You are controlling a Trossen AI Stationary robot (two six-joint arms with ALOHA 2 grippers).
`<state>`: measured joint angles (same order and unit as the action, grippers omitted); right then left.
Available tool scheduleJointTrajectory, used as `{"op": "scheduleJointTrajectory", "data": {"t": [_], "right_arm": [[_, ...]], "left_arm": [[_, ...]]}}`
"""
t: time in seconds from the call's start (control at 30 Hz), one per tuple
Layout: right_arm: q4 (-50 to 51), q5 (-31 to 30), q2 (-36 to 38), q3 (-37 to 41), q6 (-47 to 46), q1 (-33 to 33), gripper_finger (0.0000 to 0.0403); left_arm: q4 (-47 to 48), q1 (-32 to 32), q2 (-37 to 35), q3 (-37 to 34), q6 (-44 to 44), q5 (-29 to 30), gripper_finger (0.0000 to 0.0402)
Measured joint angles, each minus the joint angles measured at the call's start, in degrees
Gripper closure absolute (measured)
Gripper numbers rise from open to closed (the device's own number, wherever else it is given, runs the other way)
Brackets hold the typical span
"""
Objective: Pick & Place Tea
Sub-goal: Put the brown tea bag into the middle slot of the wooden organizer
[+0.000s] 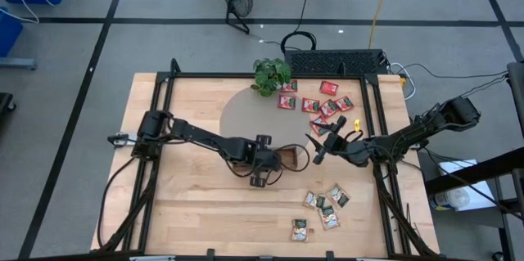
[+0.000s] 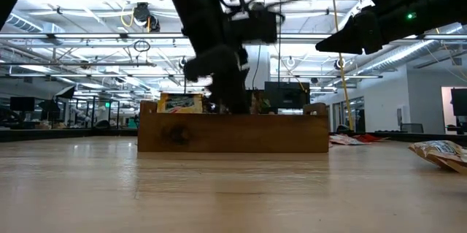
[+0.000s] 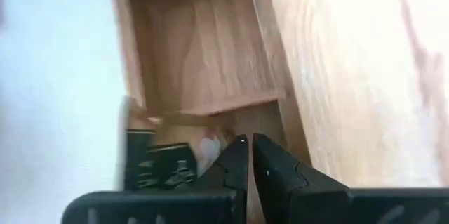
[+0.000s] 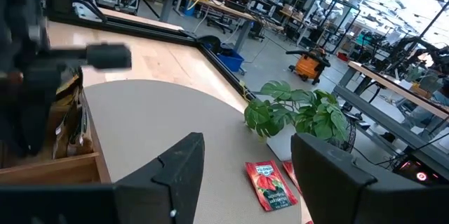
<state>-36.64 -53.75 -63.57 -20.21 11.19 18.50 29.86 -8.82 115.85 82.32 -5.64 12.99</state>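
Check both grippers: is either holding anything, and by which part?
No. The left gripper is nearly shut over the wooden tray, nothing between its fingers; the right gripper is open and empty.

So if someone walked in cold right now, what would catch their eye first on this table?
Probably the left gripper reaching down into the wooden tray at mid-table, fingers nearly together in the left wrist view, beside a packet standing in one compartment. Next, the right gripper hanging open above the table just right of the tray. Then the red tea packets scattered beside the potted plant at the far edge, and pale ones near the front right.
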Motion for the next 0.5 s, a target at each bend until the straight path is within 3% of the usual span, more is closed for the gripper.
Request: {"op": "scheduleJointTrajectory", "data": {"t": [0.23, 0.4, 0.5], "right_arm": [[0.0, 0.2, 0.0, 0.0, -1.5, 0.6, 0.0206], [0.0, 9.1, 0.0, 0.0, 1.0, 4.3, 0.0206], [1.7, 12.1, 0.0, 0.0, 0.1, 7.4, 0.0206]], "left_arm": [[-0.1, 0.2, -6.5, 0.0, 0.0, 0.6, 0.0370], [-1.2, 0.2, -13.1, -0.4, -0.3, 0.7, 0.0369], [-7.8, 0.2, -18.3, -4.1, -2.3, 0.5, 0.0369]]}}
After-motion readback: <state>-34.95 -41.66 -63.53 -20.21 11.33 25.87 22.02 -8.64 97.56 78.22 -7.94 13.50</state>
